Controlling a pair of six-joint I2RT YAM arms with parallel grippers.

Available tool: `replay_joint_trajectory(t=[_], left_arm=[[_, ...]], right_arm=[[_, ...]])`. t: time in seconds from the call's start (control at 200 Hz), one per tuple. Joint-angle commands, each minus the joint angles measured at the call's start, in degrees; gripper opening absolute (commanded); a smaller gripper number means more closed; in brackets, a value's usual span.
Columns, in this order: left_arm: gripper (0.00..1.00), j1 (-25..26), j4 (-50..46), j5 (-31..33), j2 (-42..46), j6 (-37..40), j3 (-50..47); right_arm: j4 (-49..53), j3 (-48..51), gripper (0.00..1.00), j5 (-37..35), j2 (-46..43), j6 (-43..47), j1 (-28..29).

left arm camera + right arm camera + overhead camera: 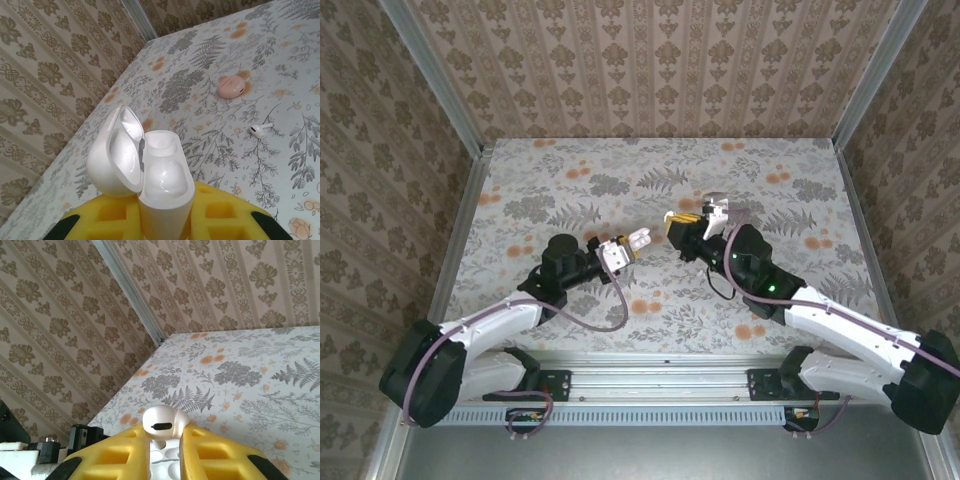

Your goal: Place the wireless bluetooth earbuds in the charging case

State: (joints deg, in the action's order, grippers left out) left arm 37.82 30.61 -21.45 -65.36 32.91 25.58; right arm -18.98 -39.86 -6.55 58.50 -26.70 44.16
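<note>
Your right jaws pinch an earbud [162,424], head outermost, nearer the worktop's [570,160] right edge than the open charging case [165,187] your left jaws clamp

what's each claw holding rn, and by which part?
Left claw: charging case, lid open, clamped at its lower body. Right claw: one earbud, pinched by the stem, head out.

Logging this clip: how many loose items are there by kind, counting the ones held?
earbuds: 2
case: 1
pink disc: 1
Total: 4
</note>
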Motion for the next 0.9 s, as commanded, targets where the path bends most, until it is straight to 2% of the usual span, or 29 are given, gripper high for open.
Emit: replay_joint_trajectory(t=[0.0, 0.375, 0.895], left_arm=[[0.1, 0.83, -1.34, 1.9, 1.53, 4.66, -0.71], [0.07, 1.14, 2.05, -10.49, 5.3, 7.46, -2.12], [0.06, 1.19, 7.35, -13.07, 3.14, 5.09, -2.12]], right_arm=[[3.46, 1.51, 0.2, -2.86, -1.43, 1.71, 0.35], [4.55, 4.32, 0.2, -5.97, -5.03, 4.98, 0.33], [2.85, 6.17, 0.2, -1.58, -7.72, 9.04, 0.32]])
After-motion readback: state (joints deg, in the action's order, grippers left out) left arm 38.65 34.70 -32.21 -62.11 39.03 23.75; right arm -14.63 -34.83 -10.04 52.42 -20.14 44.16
